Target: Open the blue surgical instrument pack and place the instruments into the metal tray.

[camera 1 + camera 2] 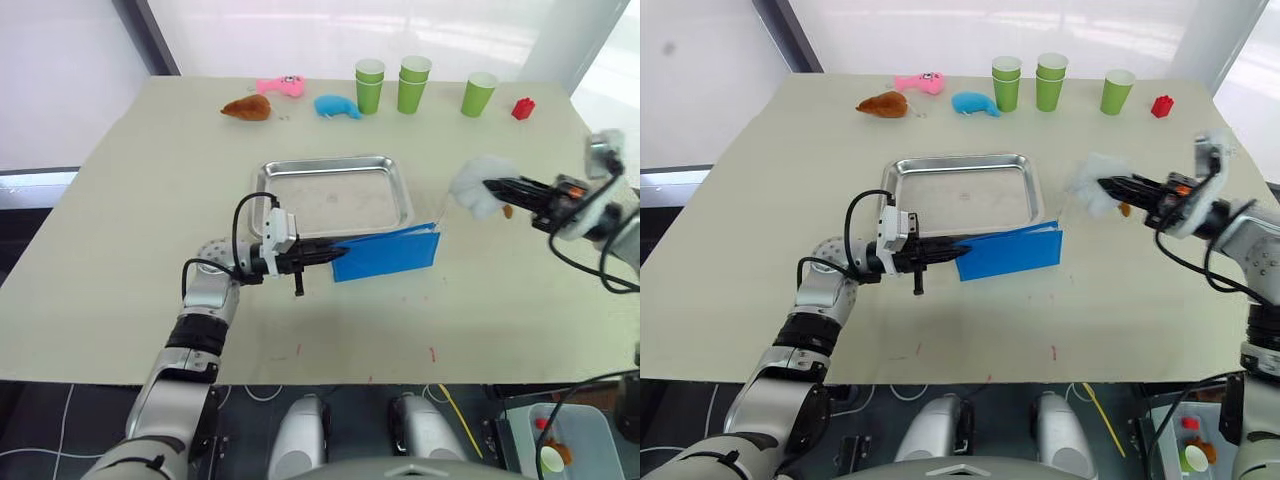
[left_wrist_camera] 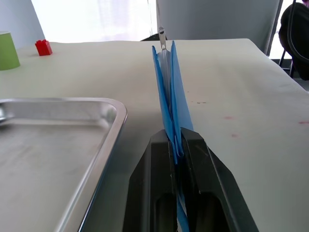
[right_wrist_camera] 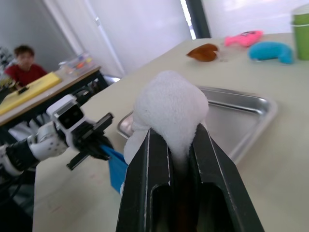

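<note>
The blue surgical instrument pack (image 1: pixel 390 253) stands on its long edge on the table, just in front of the metal tray (image 1: pixel 325 162), which is empty. My left gripper (image 1: pixel 335 255) is shut on the pack's left end, and the two blue covers (image 2: pixel 166 82) run away between its fingers. A small silver piece (image 2: pixel 162 35) pokes out at the pack's far end; the instruments are otherwise hidden. To the right of the tray, my right gripper (image 1: pixel 487 186) hangs above the table, shut on a white fluffy wad (image 3: pixel 169 104).
Along the far edge stand green cups (image 1: pixel 369 85) (image 1: pixel 413 82) (image 1: pixel 479 94), a red block (image 1: pixel 523 108), a blue plush (image 1: pixel 337 106), a pink toy (image 1: pixel 280 87) and a brown toy (image 1: pixel 247 108). A person (image 3: pixel 21 60) sits at a desk behind.
</note>
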